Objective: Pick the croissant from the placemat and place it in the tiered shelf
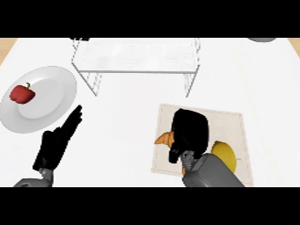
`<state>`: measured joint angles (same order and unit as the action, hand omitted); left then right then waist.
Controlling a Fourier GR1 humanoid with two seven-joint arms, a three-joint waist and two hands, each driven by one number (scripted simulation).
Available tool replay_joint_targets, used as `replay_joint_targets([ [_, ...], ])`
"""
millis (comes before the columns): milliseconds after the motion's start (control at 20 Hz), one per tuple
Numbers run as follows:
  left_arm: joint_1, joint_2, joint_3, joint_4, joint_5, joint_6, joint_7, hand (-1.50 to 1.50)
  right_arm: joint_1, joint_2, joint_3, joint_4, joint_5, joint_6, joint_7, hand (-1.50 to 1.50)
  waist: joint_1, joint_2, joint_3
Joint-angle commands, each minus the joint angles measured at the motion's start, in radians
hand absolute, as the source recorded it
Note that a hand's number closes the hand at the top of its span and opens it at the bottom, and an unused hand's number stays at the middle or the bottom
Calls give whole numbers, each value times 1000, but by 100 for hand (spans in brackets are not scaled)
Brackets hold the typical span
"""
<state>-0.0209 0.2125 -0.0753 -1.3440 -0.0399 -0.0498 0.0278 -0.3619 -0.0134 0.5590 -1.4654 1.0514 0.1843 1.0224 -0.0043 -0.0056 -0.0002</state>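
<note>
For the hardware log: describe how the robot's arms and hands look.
The left hand is plain black with long, slim fingers, on a grey left forearm that barely shows. The right hand is black too, on a thick, rounded grey right forearm. No cables, markings or sleeves show.

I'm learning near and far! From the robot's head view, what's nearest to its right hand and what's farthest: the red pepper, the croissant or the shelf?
From the right hand:
1. The croissant: right under it, peeking out at its left.
2. The shelf: farther back, mid-counter.
3. The red pepper: far left, on the plate.
</note>
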Motion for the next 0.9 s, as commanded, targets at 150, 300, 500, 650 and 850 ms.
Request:
replay_joint_targets([
  [150,35,-5,-9,-38,-18,14,15,0,-14,13,26,-348,75,123,293,150,-11,-6,-1],
  [300,-15,-19,-13,-29,-21,18,51,0,-64,13,46,-420,173,155,316,150,-11,-3,-1],
  [500,-15,-17,-14,-40,-19,10,71,0,-217,13,-32,-491,163,58,321,150,6,-1,-1],
  [650,-19,10,20,-20,11,-23,60,0,-325,13,-130,-515,161,106,311,150,7,2,-1],
  [850,17,-31,-17,-1,-32,6,2,0,-442,13,-178,-412,152,105,324,150,14,4,-1],
])
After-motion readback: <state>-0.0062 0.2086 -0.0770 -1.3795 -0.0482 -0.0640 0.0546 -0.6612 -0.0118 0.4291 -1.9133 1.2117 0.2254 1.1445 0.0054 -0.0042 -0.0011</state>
